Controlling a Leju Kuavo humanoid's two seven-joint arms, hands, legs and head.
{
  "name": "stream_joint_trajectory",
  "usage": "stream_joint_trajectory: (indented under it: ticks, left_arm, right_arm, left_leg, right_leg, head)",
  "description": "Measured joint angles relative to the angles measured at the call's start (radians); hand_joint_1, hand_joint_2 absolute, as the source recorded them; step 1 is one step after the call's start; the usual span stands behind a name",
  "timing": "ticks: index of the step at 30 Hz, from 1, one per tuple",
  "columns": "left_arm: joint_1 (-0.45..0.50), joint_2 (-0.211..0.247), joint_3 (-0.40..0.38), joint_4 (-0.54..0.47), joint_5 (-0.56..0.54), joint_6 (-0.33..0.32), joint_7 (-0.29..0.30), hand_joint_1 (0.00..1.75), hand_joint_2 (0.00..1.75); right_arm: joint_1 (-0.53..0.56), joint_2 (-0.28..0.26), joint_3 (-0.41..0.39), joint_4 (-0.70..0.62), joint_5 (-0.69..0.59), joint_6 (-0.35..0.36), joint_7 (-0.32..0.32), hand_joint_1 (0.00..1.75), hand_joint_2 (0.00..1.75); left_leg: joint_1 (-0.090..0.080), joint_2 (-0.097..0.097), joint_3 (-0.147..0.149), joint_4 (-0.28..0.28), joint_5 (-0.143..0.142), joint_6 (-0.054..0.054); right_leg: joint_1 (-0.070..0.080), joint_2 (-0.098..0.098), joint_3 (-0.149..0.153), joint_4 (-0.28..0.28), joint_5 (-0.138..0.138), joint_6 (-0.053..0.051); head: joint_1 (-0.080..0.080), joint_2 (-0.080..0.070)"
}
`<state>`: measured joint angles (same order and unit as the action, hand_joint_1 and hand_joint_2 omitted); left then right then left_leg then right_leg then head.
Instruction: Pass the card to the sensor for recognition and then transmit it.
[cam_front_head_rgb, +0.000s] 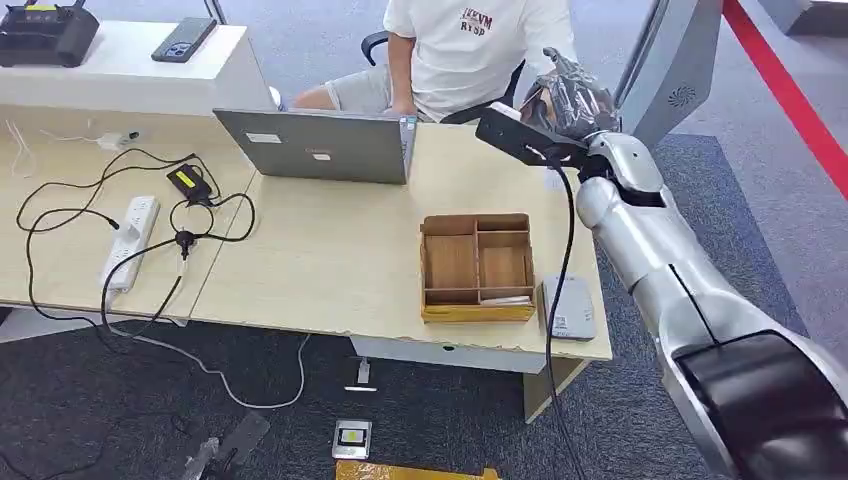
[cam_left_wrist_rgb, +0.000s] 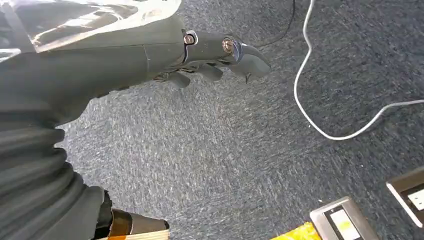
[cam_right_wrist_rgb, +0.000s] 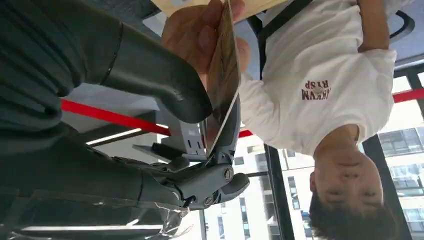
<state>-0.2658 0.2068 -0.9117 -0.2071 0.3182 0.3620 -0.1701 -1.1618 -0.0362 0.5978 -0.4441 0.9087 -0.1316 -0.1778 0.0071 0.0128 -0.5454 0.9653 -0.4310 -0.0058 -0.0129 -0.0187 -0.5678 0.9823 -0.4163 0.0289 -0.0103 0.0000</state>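
At the far right corner of the desk (cam_front_head_rgb: 330, 250), head view, the right hand (cam_front_head_rgb: 570, 100) is raised in front of a seated person (cam_front_head_rgb: 470, 50) in a white shirt; what it holds can't be made out from there. Right wrist view fills that in: the card (cam_right_wrist_rgb: 223, 75) stands edge-on, pinched btwn the thick thumb (cam_right_wrist_rgb: 165, 85) and a dark finger (cam_right_wrist_rgb: 227, 135), and a person's hand (cam_right_wrist_rgb: 200, 35) is touching the card's other end, fingers on both faces. Left wrist view has the left hand (cam_left_wrist_rgb: 200, 55) hanging over grey carpet (cam_left_wrist_rgb: 225, 150), fingers extended, nothing in it, w/ a white cable (cam_left_wrist_rgb: 310, 100) looping on the floor nearby.

Around: a wooden tray (cam_front_head_rgb: 477, 267) w/ compartments sits near the desk's front edge, a small grey reader (cam_front_head_rgb: 569, 307) just beside it at the right corner. A grey laptop (cam_front_head_rgb: 320, 145) stands open at the back, just left of the raised hand. Left part of desk carries a power strip (cam_front_head_rgb: 130, 240) and tangled black cables (cam_front_head_rgb: 100, 220). A black cable (cam_front_head_rgb: 560, 270) drops from the right wrist past the tray and reader, over the desk edge.

Right arm runs along the desk's right edge; bare desktop lies btwn laptop and tray.
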Motion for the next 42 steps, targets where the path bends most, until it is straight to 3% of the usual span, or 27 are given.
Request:
stream_joint_trajectory:
  ticks: [1,2,18,20,22,26,27,28,29,33,35,38,42]
  left_arm:
    - [0.0,0.001,0.0,0.0,0.002,0.0,0.001,0.0,1.75]
    - [0.001,0.002,0.0,0.0,0.002,0.001,0.001,0.0,1.75]
    - [0.008,0.006,-0.001,0.0,0.017,0.016,-0.003,0.0,1.75]
    - [0.017,0.006,-0.001,0.0,0.024,0.032,-0.015,0.0,1.75]
    - [0.028,0.005,0.001,0.0,0.04,0.059,-0.031,0.0,1.75]
    - [0.055,-0.001,0.005,0.0,0.06,0.096,-0.06,0.0,1.75]
    - [0.062,-0.004,0.006,0.0,0.066,0.106,-0.067,0.0,1.75]
    - [0.07,-0.006,0.009,0.0,0.074,0.117,-0.073,0.0,1.75]
    - [0.078,-0.01,0.011,0.0,0.084,0.13,-0.081,0.0,1.75]
    - [0.112,-0.022,0.025,0.0,0.119,0.155,-0.103,0.0,1.75]
    - [0.125,-0.028,0.035,0.0,0.146,0.164,-0.103,0.0,1.75]
    - [0.132,-0.037,0.05,0.0,0.18,0.176,-0.095,0.0,1.75]
    - [0.135,-0.047,0.07,0.0,0.212,0.192,-0.084,0.0,1.75]
  right_arm:
    - [0.0,0.004,0.004,0.008,0.0,0.0,0.001,1.75,1.75]
    - [0.0,0.006,0.006,0.016,0.002,0.0,0.001,0.0,1.75]
    - [0.001,0.028,0.032,0.066,0.018,-0.007,0.017,0.0,1.75]
    - [-0.003,0.028,0.042,0.081,0.023,-0.069,-0.017,0.0,1.75]
    - [-0.013,0.022,0.043,0.081,0.03,-0.197,-0.076,0.0,1.75]
    - [-0.053,-0.011,0.04,0.069,0.005,-0.372,-0.157,0.0,1.75]
    - [-0.058,-0.025,0.032,0.061,-0.013,-0.423,-0.184,0.0,0.0]
    - [-0.061,-0.043,0.023,0.051,-0.022,-0.476,-0.21,0.0,0.0]
    - [-0.059,-0.071,0.002,0.026,-0.017,-0.525,-0.241,0.0,0.0]
    - [-0.038,-0.198,-0.169,-0.074,-0.005,-0.539,-0.371,0.0,0.0]
    - [-0.014,-0.274,-0.284,-0.121,-0.003,-0.539,-0.388,0.0,0.0]
    - [0.052,-0.388,-0.474,-0.169,0.018,-0.539,-0.464,0.0,0.0]
    - [0.215,-0.519,-0.77,-0.232,0.108,-0.539,-0.505,0.0,0.0]
  left_leg:
    - [0.0,0.0,0.0,0.0,0.0,0.0]
    - [0.0,0.0,0.0,0.0,0.0,0.0]
    - [0.0,0.0,0.0,0.0,0.0,0.0]
    - [0.0,0.0,0.0,0.0,0.0,0.0]
    - [0.0,0.0,0.0,0.0,0.0,0.0]
    - [0.0,0.0,0.0,0.001,0.0,0.0]
    - [0.0,0.0,0.0,0.001,0.0,0.0]
    - [0.0,0.0,0.0,0.002,0.0,0.0]
    - [0.0,0.0,0.001,0.002,0.0,0.0]
    - [-0.001,0.0,0.0,0.003,-0.001,0.002]
    - [0.0,-0.001,0.0,0.004,-0.002,0.002]
    - [0.0,-0.002,0.0,0.005,-0.003,0.005]
    - [0.0,-0.003,0.001,0.005,-0.006,0.007]
  right_leg:
    - [0.0,0.0,0.0,0.0,0.0,0.0]
    - [0.0,0.0,0.0,0.0,0.0,0.0]
    - [0.0,0.0,0.0,0.0,0.0,0.0]
    - [0.0,0.0,0.0,0.0,0.0,0.0]
    - [0.0,0.0,0.0,0.0,0.0,0.0]
    - [0.0,0.0,0.0,-0.001,0.0,0.0]
    - [0.0,0.0,-0.001,-0.001,0.0,0.0]
    - [0.0,0.0,0.0,-0.001,0.0,0.0]
    - [0.0,0.0,0.0,-0.001,0.0,0.0]
    - [0.0,0.0,0.001,-0.004,0.001,0.001]
    - [0.0,-0.001,0.002,-0.006,0.001,0.002]
    - [0.0,-0.001,0.004,-0.007,0.001,0.004]
    - [0.0,-0.001,0.006,-0.008,0.0,0.006]
  head:
    - [0.0,0.0]
    - [0.0,0.0]
    - [0.0,0.0]
    - [0.0,0.0]
    - [0.0,0.0]
    - [0.0,0.0]
    - [-0.001,0.0]
    - [0.0,0.0]
    - [0.0,0.0]
    - [-0.001,0.0]
    - [0.0,0.0]
    - [0.0,0.0]
    - [0.0,0.0]
